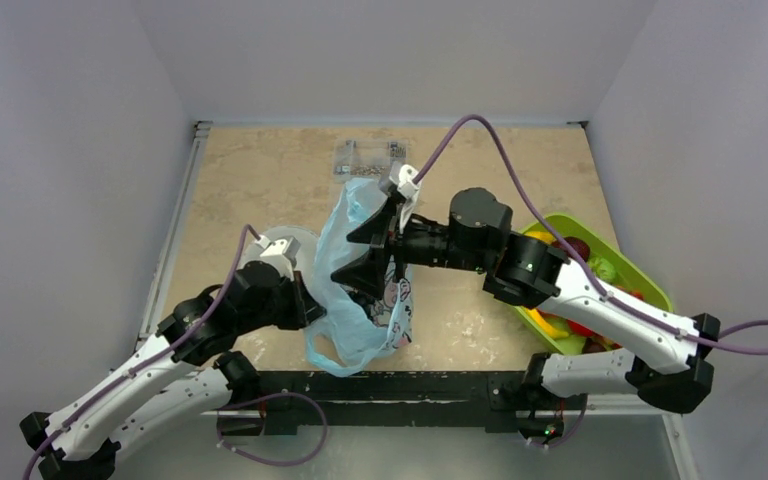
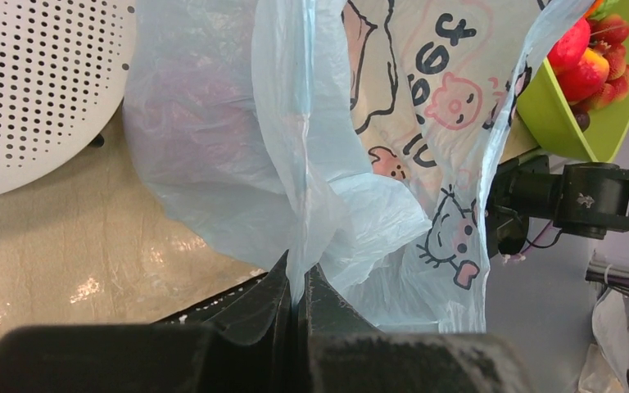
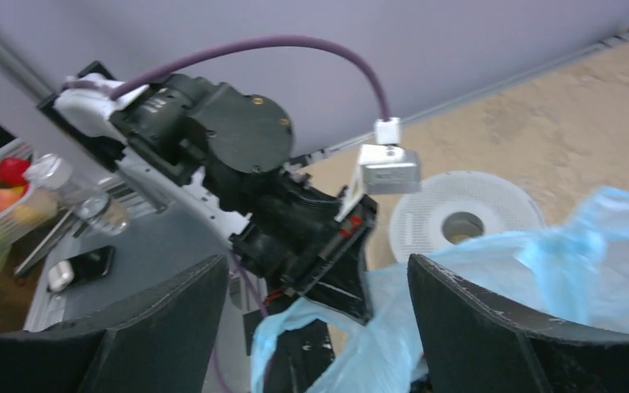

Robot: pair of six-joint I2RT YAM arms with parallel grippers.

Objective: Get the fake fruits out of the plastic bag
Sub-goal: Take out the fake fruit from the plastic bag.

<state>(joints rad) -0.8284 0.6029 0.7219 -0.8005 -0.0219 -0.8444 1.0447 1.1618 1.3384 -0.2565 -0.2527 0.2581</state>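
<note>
The light-blue plastic bag [image 1: 360, 300] with its pink-and-black cartoon print stands bunched up at the table's near centre. My left gripper [image 1: 315, 308] is shut on a fold of the bag's edge [image 2: 299, 246] and holds it up. My right gripper [image 1: 368, 262] is open, hovering over the bag's mouth, with blue film [image 3: 540, 262] between and below its fingers [image 3: 164, 327]. No fruit shows clearly inside the bag. Several fake fruits [image 1: 580, 250], red, yellow and green, lie in the lime-green tray [image 1: 650, 285] at the right. They also show in the left wrist view [image 2: 581, 65].
A white perforated disc [image 1: 285, 245] with a hole lies left of the bag, behind my left wrist, and shows in both wrist views [image 2: 33, 90] [image 3: 459, 217]. A clear hard box [image 1: 370, 158] sits at the back centre. The black frame rail [image 1: 410, 385] runs along the near edge.
</note>
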